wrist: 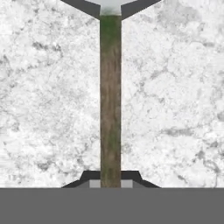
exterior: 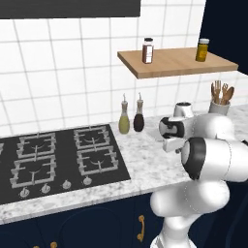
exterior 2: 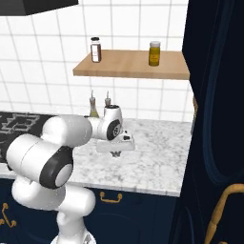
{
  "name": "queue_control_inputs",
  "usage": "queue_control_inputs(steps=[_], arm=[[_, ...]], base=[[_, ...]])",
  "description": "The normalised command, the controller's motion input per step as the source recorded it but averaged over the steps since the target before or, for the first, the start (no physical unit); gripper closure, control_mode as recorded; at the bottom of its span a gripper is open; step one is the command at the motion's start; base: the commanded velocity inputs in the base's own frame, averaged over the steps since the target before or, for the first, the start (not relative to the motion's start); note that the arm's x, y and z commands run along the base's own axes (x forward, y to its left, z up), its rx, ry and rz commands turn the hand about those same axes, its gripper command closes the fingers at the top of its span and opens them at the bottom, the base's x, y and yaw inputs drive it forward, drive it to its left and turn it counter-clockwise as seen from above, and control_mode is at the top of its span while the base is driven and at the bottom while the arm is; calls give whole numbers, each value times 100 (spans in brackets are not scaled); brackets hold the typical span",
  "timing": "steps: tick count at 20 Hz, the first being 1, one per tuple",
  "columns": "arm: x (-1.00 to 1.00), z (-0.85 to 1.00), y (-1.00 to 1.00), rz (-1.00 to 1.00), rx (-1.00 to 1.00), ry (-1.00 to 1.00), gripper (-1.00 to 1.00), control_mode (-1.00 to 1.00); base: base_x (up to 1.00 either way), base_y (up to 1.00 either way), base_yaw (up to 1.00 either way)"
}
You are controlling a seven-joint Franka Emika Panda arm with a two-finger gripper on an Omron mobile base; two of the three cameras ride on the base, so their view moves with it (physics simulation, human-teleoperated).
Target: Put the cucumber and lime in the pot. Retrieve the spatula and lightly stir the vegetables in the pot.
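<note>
Pinching the spatula (wrist: 110,100) handle between closed claw (wrist: 110,178) tips, long axis running six to twelve o'clock over marble counter (wrist: 175,87).

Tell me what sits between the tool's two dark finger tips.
In the hand view, a long brown-green wooden handle runs between them over the white marble counter; the tool is shut on it.

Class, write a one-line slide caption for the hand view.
Gripper shut on a long brown-green wooden handle above the white speckled marble counter.
</note>
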Motion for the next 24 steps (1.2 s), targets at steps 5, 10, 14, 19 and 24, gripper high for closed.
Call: queue_control_inputs(steps=[5, 10, 14, 19, 24], arm=[[-100, 100, 6, 17, -12, -6, 100, -100], [-98, 100, 44, 25, -3, -3, 100, -100], [-63, 73, 67, 25, 6, 0, 100, -100], [-31, 68, 43, 21, 7, -1, 100, -100], [-5, 15, 3, 1, 11, 2, 100, -100]], base=[[0, 0, 0], [0, 0, 0], [0, 0, 0], [0, 0, 0], [0, 0, 0]])
